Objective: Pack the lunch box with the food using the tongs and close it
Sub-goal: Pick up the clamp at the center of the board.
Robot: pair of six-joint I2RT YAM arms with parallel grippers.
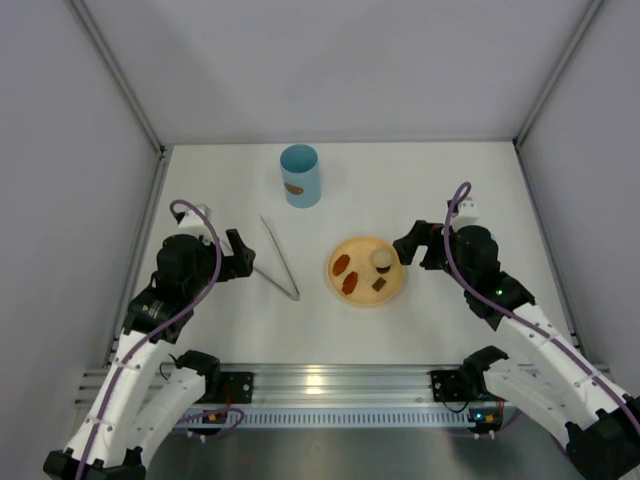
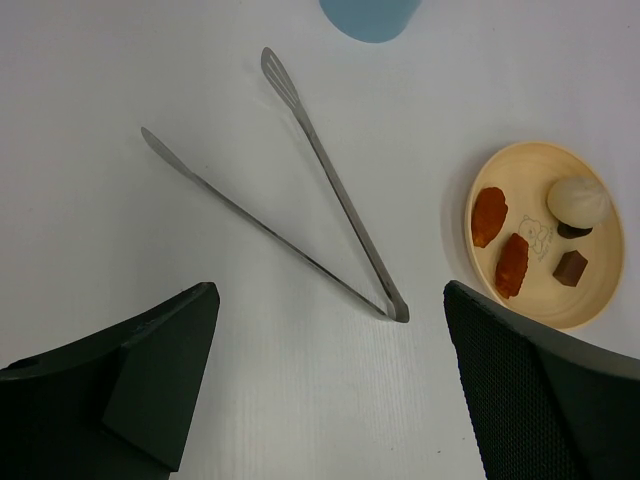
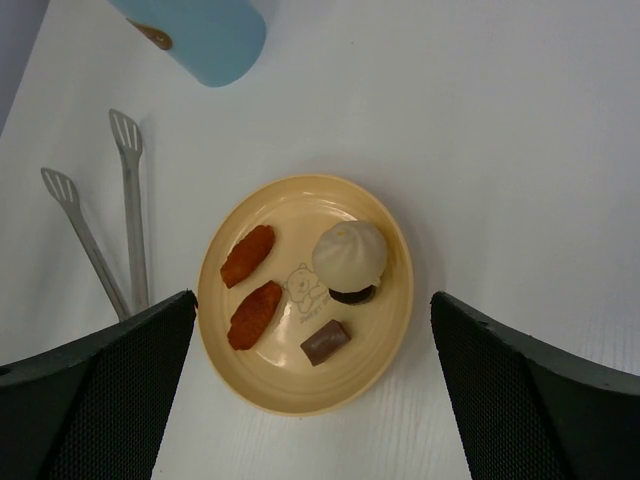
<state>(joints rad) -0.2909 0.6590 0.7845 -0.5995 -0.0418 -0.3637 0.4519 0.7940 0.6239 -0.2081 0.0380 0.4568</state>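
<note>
Both spread wide and empty, the left gripper (image 1: 243,258) and right gripper (image 1: 408,250) flank the tongs (image 1: 280,270), which lie flat beside the plate (image 1: 368,303) of food (image 1: 342,264), so the left should probably pinch both arms mid-length, squarely.

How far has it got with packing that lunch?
Nothing looks done yet: all four pieces of food sit on the plate, and the lunch box stands apart at the back. Nothing is in hand: the left gripper and right gripper are open and empty, and the tongs lie on the table. Left to do: grasp the tongs, move the food, close the box.
</note>
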